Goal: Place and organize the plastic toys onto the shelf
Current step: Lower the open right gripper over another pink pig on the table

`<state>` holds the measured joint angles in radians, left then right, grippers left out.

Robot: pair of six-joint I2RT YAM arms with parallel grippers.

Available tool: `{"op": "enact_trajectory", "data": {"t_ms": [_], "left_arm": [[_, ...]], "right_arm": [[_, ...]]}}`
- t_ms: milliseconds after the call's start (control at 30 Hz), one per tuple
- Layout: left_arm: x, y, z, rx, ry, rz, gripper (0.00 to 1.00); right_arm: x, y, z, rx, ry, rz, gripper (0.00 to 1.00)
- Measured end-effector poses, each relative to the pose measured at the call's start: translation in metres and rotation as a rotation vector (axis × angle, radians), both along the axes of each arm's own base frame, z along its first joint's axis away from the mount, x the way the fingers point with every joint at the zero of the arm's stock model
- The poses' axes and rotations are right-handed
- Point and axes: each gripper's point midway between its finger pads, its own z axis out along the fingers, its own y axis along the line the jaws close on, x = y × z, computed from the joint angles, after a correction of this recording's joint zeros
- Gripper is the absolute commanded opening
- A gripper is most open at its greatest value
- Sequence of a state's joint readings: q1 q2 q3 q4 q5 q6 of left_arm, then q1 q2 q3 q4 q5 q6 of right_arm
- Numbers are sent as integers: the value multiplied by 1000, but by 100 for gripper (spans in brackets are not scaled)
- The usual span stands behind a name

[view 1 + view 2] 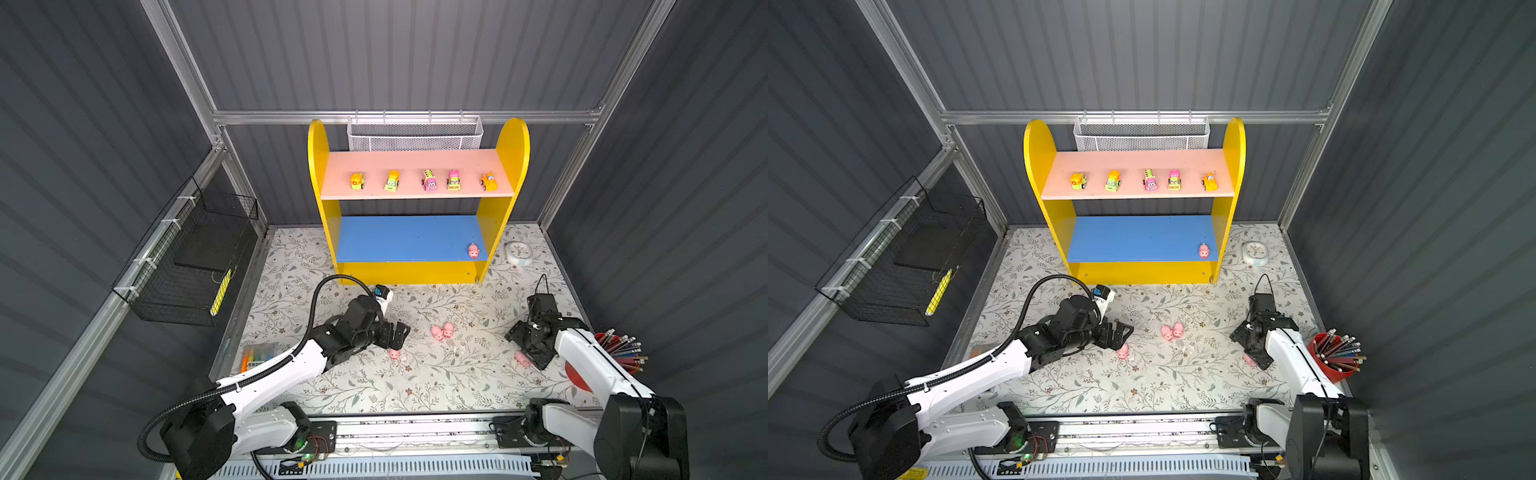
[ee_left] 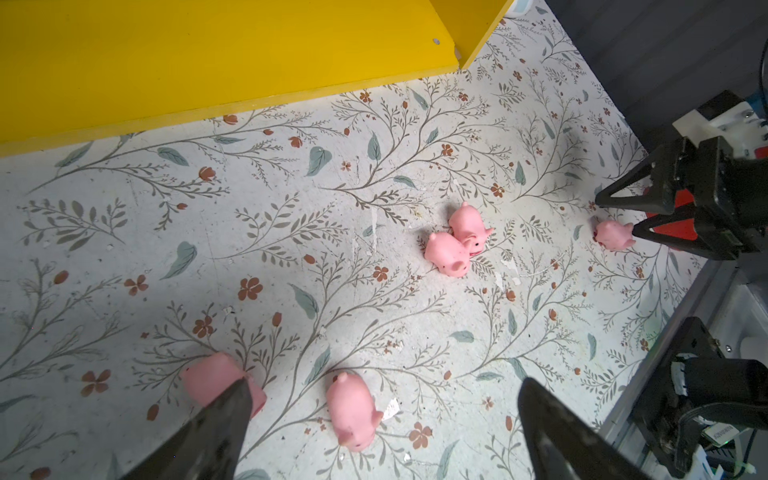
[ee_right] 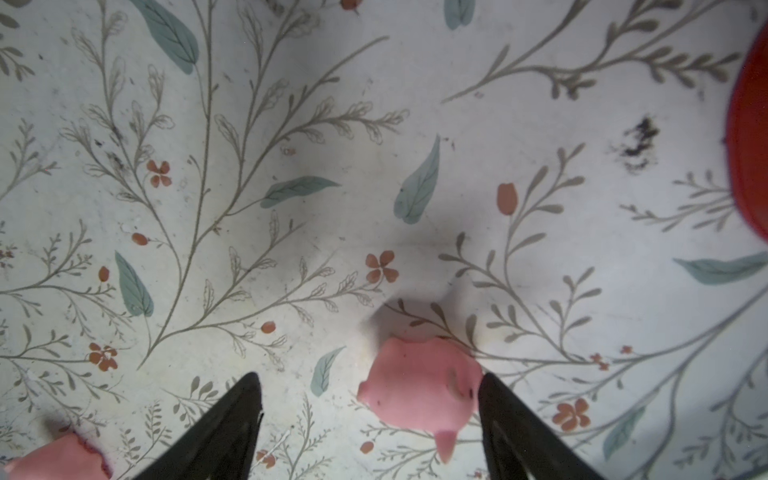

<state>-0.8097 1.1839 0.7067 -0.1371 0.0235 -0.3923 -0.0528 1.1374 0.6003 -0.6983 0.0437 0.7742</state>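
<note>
The shelf (image 1: 505, 216) has yellow sides. Its pink upper board (image 1: 415, 160) carries a row of several toy vehicles (image 1: 429, 180). Its blue lower board (image 1: 399, 239) holds one pink pig (image 1: 473, 251) at the right end. Two pigs (image 1: 442, 331) lie together mid-floor. My left gripper (image 2: 384, 386) is open well above a pig (image 2: 353, 409) that lies between its fingers. A second pig (image 2: 208, 374) is half hidden behind one finger. My right gripper (image 3: 369, 378) is open low over a pig (image 3: 419, 386), which rests against one finger with a gap to the other.
A white clock (image 1: 518, 252) lies right of the shelf. A red cup of pencils (image 1: 619, 353) stands beside the right arm. A crayon box (image 1: 259, 355) sits at the left floor edge. A black wire basket (image 1: 195, 266) hangs on the left wall, a white mesh basket (image 1: 415, 135) behind the shelf.
</note>
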Motion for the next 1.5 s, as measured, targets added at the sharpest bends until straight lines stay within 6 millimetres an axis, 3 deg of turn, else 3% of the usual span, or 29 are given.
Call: {"op": "enact_trajectory", "data": {"t_ms": [267,700,867,1100,1233,1500], "left_arm": [[-4,5,-5,11,10,2,100],[-11,13,7,-7,-7,2,100],[-14,16,15,-19,-18,3,100],[-17,18,19,-25,-24,2,100],[-17,19,19,-24,-23,4,100],[-19,23,18,-14,-17,9,100]], "right_arm": [[-1,15,-1,80,-3,37,80],[-5,41,7,129,-32,129,80],[-12,34,12,80,-9,137,81],[1,18,30,-9,-22,138,82],[4,9,22,-20,9,128,82],[12,13,7,21,48,164,83]]}}
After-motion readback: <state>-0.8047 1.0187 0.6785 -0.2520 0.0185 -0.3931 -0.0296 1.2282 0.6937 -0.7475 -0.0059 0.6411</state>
